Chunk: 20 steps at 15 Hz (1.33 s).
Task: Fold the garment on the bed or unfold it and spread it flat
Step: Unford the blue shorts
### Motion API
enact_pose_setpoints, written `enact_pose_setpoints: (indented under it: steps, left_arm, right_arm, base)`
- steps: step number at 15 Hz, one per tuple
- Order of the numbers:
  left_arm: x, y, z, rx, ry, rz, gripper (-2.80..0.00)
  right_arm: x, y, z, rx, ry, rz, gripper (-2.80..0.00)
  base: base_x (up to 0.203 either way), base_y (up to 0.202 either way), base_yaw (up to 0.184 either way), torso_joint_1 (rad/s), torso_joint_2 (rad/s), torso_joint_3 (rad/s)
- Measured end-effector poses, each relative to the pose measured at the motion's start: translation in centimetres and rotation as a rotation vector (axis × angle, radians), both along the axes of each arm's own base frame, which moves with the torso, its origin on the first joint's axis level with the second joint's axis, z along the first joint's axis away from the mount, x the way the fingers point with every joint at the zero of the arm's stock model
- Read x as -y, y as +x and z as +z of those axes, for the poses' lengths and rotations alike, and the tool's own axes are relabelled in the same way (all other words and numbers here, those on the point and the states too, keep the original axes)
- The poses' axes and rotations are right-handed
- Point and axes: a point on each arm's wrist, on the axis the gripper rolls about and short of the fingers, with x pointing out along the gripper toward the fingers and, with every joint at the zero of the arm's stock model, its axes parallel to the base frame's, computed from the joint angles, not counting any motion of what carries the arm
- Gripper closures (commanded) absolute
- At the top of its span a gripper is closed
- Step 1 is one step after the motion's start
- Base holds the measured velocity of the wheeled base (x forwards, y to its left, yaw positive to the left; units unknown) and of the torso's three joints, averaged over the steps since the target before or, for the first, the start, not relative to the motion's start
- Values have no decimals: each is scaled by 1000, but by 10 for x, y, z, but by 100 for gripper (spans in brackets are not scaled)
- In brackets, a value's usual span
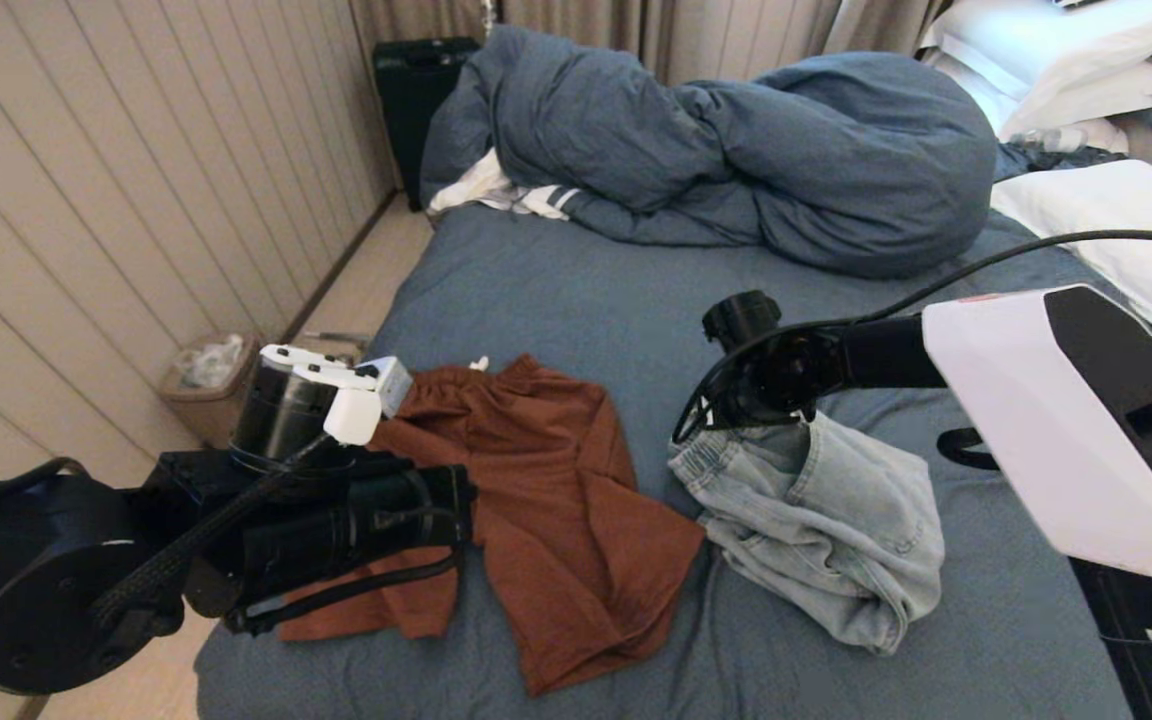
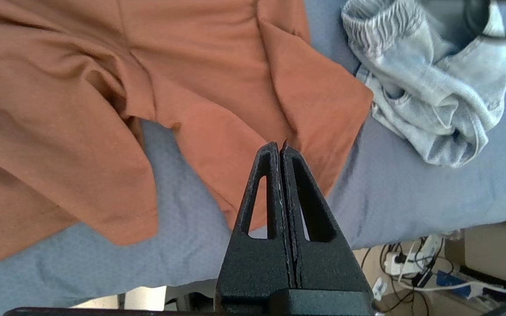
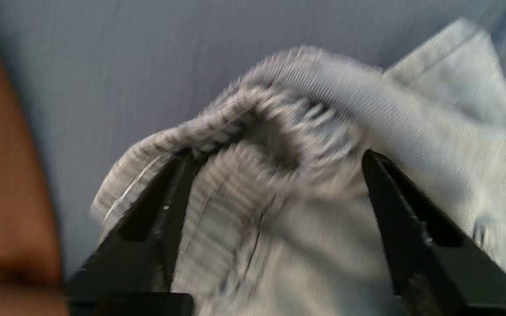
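Note:
Two garments lie on the bed (image 1: 556, 300) with its slate-blue sheet. A rust-brown garment (image 1: 546, 500) is partly spread, with one flap folded over. To its right sits a crumpled light denim garment (image 1: 836, 530) with an elastic waistband (image 3: 288, 87). My right gripper (image 3: 277, 153) is open, fingers wide apart, right over that waistband, with bunched denim between them. In the head view the right wrist (image 1: 766, 375) covers the denim's far end. My left gripper (image 2: 279, 145) is shut on nothing and hovers above the brown garment (image 2: 218, 87) near the bed's front edge.
A bunched blue duvet (image 1: 736, 150) fills the far side of the bed, with white pillows (image 1: 1116, 220) at the right. A waste bin (image 1: 206, 385) stands on the floor by the panelled wall at left. Cables and a power strip (image 2: 411, 263) lie on the floor beyond the bed edge.

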Motion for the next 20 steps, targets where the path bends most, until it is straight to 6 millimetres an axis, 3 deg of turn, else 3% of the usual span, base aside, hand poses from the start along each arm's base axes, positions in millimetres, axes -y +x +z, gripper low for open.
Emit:
enact_pose_setpoints:
  steps: [5,7,9,12,14,17,20]
  left_arm:
    - [1,2,-3,-9,7,0,0]
    - [2,2,-5,-13,10,-1,0]
    - [2,3,-7,-21,14,-1,0]
    - [5,6,-11,-22,10,-2,0]
    - [7,6,-12,-27,4,-5,0]
    - [12,2,-14,-13,-7,-22,0]
    - [20,-3,-15,33,-35,-51,0]
  right_arm:
    - [1,11,-10,30,-76,-85,0]
    - [0,6,-3,38,-71,-84,0]
    - [1,-4,17,70,-41,-98,0]
    - [3,-34,70,160,24,-106,0]
    - [3,-63,112,233,63,-86,0]
    - [-2,-121,176,357,129,-16,0]
    - [8,-187,233,462,184,54,0]
  base:
    - [0,0,0,0,0,0]
    - [0,0,0,0,0,0]
    - [0,0,0,0,0,0]
    - [0,0,0,0,0,0]
    - [0,0,0,0,0,0]
    - [0,0,0,0,0,0]
    - [0,0,0,0,0,0]
